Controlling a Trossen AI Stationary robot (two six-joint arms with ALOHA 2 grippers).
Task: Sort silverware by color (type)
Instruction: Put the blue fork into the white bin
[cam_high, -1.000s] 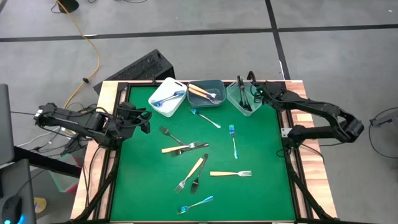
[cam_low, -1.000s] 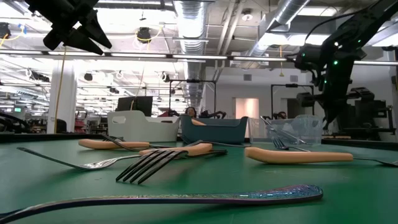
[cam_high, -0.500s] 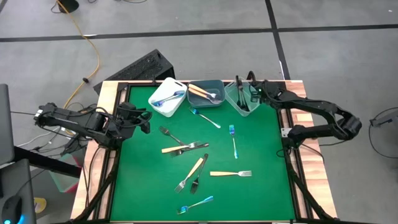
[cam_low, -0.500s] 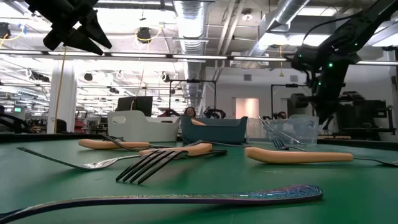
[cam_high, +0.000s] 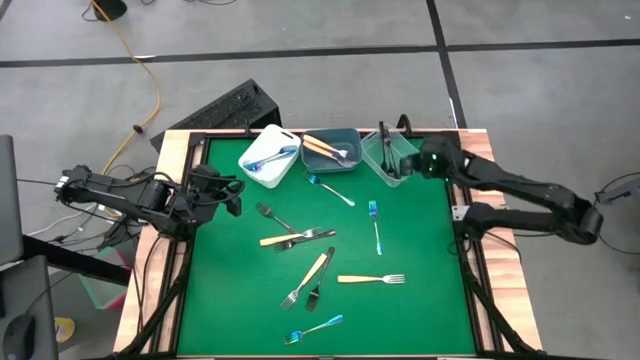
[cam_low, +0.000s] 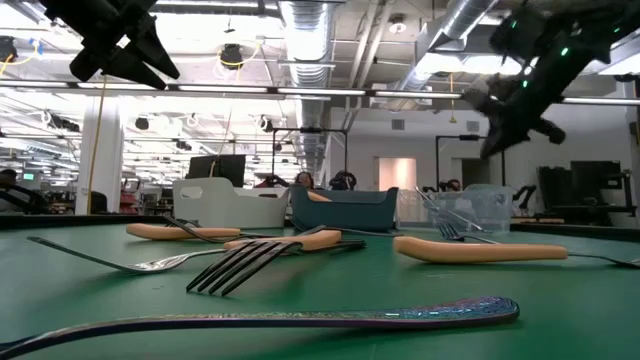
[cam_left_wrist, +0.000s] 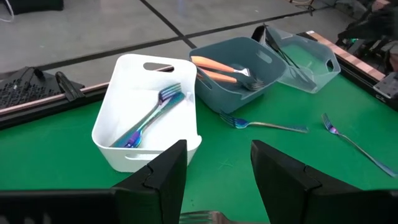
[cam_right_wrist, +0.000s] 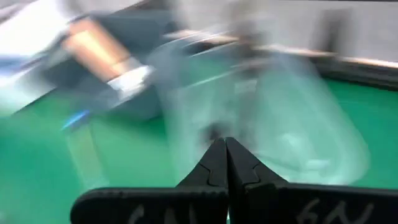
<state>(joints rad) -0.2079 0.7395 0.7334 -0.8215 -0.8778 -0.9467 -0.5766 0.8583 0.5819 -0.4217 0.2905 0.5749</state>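
Several forks lie loose on the green mat: blue-handled ones (cam_high: 330, 189) (cam_high: 375, 225) (cam_high: 313, 329), orange-handled ones (cam_high: 370, 279) (cam_high: 308, 277) and black ones (cam_high: 272, 217). A blue fork (cam_left_wrist: 149, 118) lies in the white bin (cam_high: 268, 156), orange-handled pieces (cam_left_wrist: 217, 70) in the grey-blue bin (cam_high: 333, 150), and black ones in the clear bin (cam_high: 388, 158). My left gripper (cam_left_wrist: 217, 155) hovers open at the mat's left edge (cam_high: 230, 192). My right gripper (cam_right_wrist: 225, 144) is shut and empty, raised over the clear bin's near right side (cam_high: 400, 168).
The three bins stand in a row along the far edge of the mat (cam_high: 420, 290). A wooden frame (cam_high: 480, 290) borders the table. The mat's near right part lies free of silverware.
My right gripper, still shut, has risen out of the clear bin and moved a little to the left, tipping from pointing steeply down to a slant. The black silverware stays in the bin.
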